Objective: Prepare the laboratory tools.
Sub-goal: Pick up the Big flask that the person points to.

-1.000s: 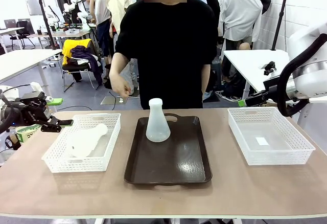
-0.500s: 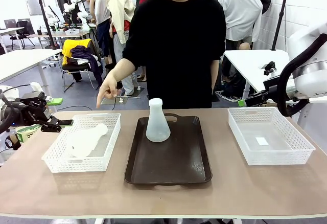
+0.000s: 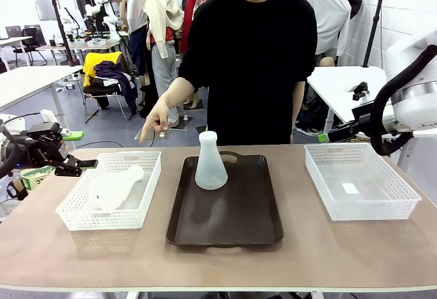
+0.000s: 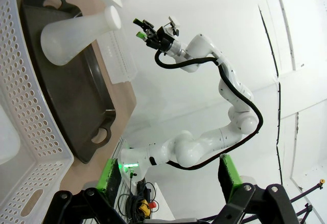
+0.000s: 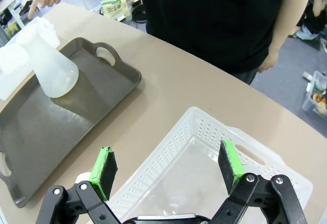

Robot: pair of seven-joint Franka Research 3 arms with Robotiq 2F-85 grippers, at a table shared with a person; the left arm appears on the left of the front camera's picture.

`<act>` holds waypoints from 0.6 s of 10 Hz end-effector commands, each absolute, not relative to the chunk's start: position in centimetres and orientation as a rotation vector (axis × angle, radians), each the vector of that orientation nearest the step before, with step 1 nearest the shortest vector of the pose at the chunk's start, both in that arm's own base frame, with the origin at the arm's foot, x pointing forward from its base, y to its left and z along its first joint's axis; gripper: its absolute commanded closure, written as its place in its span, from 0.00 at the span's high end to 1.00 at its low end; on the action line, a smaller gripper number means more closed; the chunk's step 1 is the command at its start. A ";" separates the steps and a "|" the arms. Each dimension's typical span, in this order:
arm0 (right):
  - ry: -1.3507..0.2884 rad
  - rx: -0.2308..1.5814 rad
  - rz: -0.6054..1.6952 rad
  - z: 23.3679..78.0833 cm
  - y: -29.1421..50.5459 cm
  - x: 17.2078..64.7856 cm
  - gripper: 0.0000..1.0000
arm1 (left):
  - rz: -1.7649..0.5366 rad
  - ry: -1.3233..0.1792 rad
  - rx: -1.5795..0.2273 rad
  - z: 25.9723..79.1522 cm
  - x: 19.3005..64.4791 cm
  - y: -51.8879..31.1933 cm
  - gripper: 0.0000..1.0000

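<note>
Front view: one upright flask [image 3: 211,162] stood at the far end of the dark brown tray [image 3: 232,227] in the middle of the bench [image 3: 218,265]. It was frosted, translucent white plastic, with a wide round base tapering as a cone to a narrow neck with a thicker lip. A second flask [image 3: 115,187] of the same kind lay on its side in the left basket [image 3: 75,217], neck pointing toward the far right corner. Both that basket and the right basket [image 3: 403,207] were white, rectangular and perforated all round the walls. The tray was smooth and slightly glossy, with rounded corners and a cut-out handle at each end. The person's hand [image 3: 156,118] hung over the far edge of the bench, index finger pointing down toward the left basket.

Left wrist view: the left end effector [image 4: 168,178] had its green pads spread wide apart, with nothing between them. It sat off the bench, just beside the left basket. The mesh wall, the tray and the upright flask all appeared turned sideways.

Right wrist view: the right end effector [image 5: 168,165] was likewise spread wide and gripped nothing, hovering by the right basket. Farther off, the upright flask cast a soft reflection on the tray's sheen.
</note>
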State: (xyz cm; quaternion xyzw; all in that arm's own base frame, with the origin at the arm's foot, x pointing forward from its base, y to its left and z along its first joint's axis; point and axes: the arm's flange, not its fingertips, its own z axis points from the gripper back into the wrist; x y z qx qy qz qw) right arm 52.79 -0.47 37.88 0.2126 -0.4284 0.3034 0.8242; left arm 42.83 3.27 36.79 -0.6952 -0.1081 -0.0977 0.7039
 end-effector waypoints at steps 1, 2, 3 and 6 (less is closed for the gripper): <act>-0.908 0.449 0.649 37.9 -0.6 52.8 1.00 | -0.221 -0.257 -1.561 37.1 42.9 3.2 1.00; -0.908 0.449 0.649 37.9 -0.6 52.8 1.00 | -0.221 -0.257 -1.561 37.1 42.9 3.2 1.00; -0.908 0.449 0.649 37.9 -0.6 52.8 1.00 | -0.221 -0.257 -1.561 37.1 42.9 3.2 1.00; -0.908 0.449 0.649 37.9 -0.6 52.8 1.00 | -0.221 -0.257 -1.561 37.1 42.9 3.2 1.00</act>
